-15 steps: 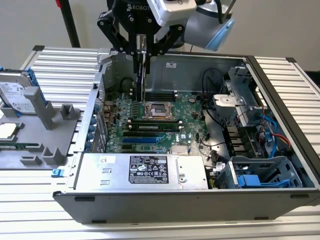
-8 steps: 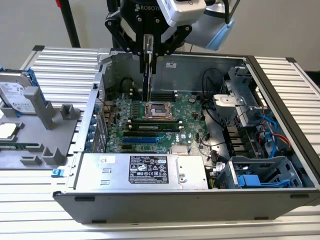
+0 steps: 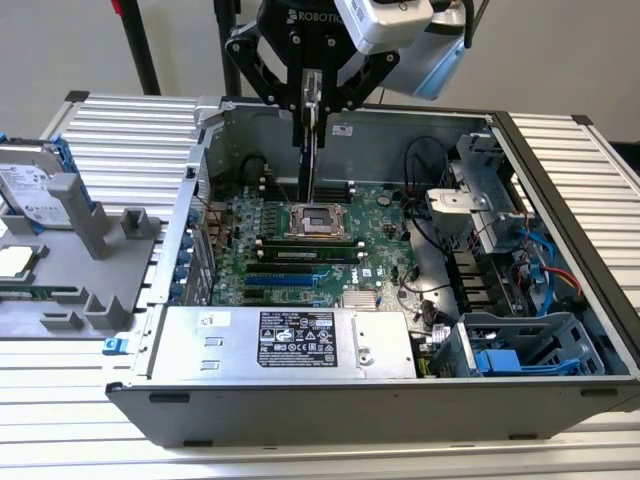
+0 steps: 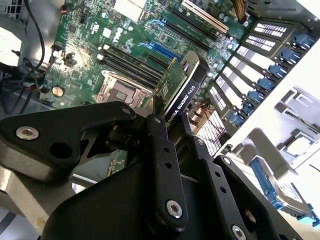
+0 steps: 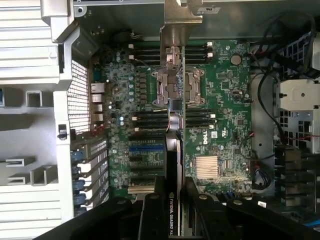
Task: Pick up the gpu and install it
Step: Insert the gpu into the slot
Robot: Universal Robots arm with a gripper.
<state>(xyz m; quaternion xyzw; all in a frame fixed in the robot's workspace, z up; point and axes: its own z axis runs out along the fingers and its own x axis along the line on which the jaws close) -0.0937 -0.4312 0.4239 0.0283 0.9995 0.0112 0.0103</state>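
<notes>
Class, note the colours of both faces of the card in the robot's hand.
The gpu is green on one face, black on the other; second wrist view.

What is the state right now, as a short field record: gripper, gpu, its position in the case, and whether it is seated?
gripper: gripper shut on the gpu, above the open computer case
gpu: held on edge, hanging below the gripper, black cover showing in the second wrist view
position: over the motherboard, close to the CPU socket
seated: no; it looks clear of the board and is not in the blue expansion slot
</notes>
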